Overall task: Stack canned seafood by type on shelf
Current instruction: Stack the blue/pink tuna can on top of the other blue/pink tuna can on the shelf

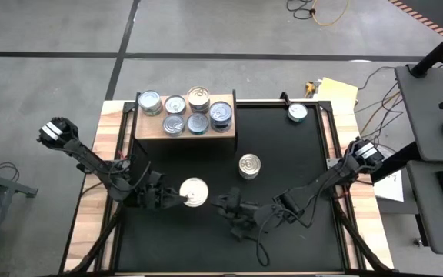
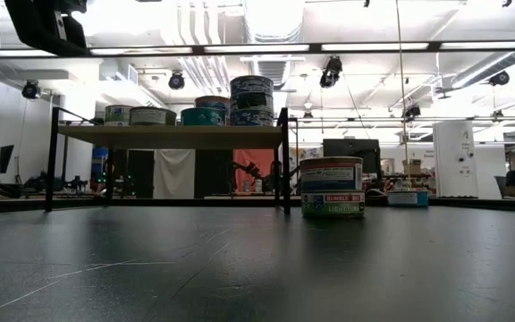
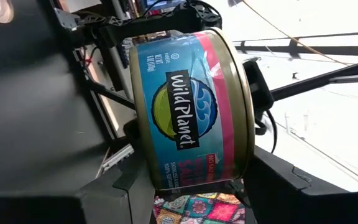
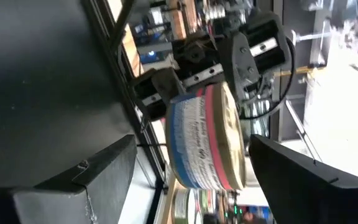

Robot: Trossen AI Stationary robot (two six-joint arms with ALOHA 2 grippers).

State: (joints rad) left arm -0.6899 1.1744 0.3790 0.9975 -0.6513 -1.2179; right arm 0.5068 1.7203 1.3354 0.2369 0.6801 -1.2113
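Note:
My left gripper [image 1: 177, 196] holds a blue-and-pink labelled can [image 1: 194, 192] with a gold rim above the near middle of the black table. My right gripper [image 1: 220, 204] is open just to the right of it. In its wrist view its two fingers stand on either side of that can [image 4: 204, 140] without touching it. The wooden shelf [image 1: 148, 128] at the far left carries several cans [image 1: 187, 114]; three of them are in one stack. Two stacked cans stand on the table at its middle. Another can [image 1: 298, 112] stands at the far right. My left gripper pinches the can across its two flat ends, one finger [image 3: 126, 186] at the bottom rim [image 3: 143, 168] and one on the gold top [image 3: 244, 155]. The fingers come level from the table's left. The can is lifted clear of the table, its top facing up.
Black posts [image 2: 54, 156] frame the shelf at its ends. Wooden rails [image 1: 98, 177] run along the table's left and right edges. Bare table lies between the shelf and the near edge.

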